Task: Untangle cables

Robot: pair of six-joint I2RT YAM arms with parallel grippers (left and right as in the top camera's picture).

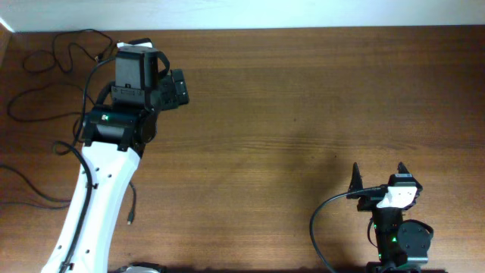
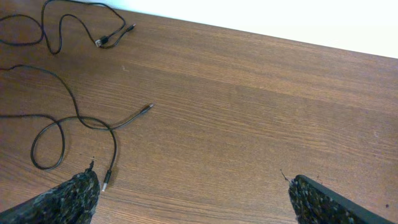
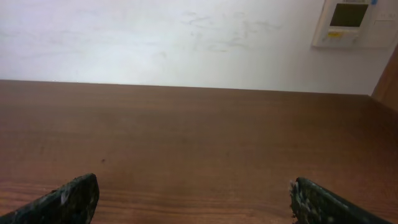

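Note:
The cables lie as loose thin black strands on the wooden table's far left corner, left of my left arm. In the left wrist view one strand loops and ends in a plug. Another plug lies just beside my left fingertip. A further strand with paired plugs lies near the far edge. My left gripper is open over bare wood, holding nothing. Near the front right my right gripper stands open with nothing between its fingers.
The table's far edge meets a white wall. More thin cord trails along the left side, with a plug beside my white left arm. A thicker black arm cable curves by the right base. A wall panel hangs beyond.

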